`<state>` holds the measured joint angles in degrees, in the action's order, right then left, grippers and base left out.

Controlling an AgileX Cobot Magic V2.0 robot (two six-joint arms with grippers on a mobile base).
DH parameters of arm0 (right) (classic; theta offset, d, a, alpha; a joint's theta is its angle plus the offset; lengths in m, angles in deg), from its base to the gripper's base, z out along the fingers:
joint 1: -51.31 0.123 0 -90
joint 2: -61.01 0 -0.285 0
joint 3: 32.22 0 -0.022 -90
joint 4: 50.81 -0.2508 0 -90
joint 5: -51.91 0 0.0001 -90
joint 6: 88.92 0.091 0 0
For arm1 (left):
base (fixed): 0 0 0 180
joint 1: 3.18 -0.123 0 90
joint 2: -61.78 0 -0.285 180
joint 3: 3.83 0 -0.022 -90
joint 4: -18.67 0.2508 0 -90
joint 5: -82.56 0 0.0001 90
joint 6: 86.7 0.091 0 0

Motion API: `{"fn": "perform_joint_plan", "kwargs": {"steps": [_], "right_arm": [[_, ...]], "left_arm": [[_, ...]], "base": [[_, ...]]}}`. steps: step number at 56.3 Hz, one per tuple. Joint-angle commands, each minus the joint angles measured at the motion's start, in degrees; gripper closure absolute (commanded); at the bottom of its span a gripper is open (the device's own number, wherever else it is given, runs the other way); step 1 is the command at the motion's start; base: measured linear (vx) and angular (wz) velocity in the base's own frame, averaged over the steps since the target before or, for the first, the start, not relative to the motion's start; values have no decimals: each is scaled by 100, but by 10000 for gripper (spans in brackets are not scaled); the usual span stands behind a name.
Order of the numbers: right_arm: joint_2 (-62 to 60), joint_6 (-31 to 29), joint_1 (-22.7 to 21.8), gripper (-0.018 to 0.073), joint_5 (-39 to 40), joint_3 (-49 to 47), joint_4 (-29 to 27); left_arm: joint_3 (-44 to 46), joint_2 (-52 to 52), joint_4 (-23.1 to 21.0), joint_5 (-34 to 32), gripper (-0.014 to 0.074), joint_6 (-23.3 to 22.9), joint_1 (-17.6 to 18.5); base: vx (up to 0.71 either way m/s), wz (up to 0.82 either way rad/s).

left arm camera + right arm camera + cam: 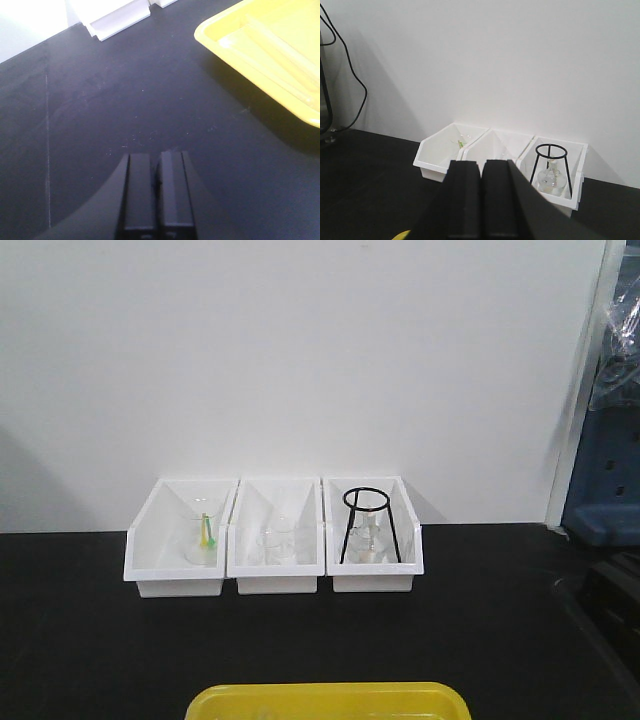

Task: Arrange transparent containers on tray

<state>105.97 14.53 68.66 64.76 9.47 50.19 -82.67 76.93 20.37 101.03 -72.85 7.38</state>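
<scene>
The yellow tray (328,696) shows only its far rim at the bottom edge of the front view. In the left wrist view the tray (231,54) fills the upper right, and faint long transparent containers (283,46) lie inside it. My left gripper (156,157) is shut and empty, low over the black table to the left of the tray. My right gripper (481,163) is shut and empty, held above the table and facing the white bins. A sliver of the tray (403,234) shows beside it. Only the right gripper appears in the front view, at the right edge.
Three white bins stand side by side against the back wall. The left bin (178,585) holds a beaker with a green and yellow item. Clear glassware sits in the middle bin (277,583). The right bin (372,582) holds a black wire tripod (549,165) over a flask.
</scene>
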Motion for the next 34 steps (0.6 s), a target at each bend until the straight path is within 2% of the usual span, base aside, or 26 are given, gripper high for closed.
{"fn": "perform_joint_plan", "kwargs": {"steps": [1, 34], "right_arm": [[-6, -67, -20, 572, -123, -154, 167], [-6, -67, -20, 572, -130, -154, 167]], "left_arm": [[-207, 73, -5, -501, 602, -16, -5], [-207, 73, -5, -501, 602, -16, -5]], "base": [[0, 0], [0, 0]]}}
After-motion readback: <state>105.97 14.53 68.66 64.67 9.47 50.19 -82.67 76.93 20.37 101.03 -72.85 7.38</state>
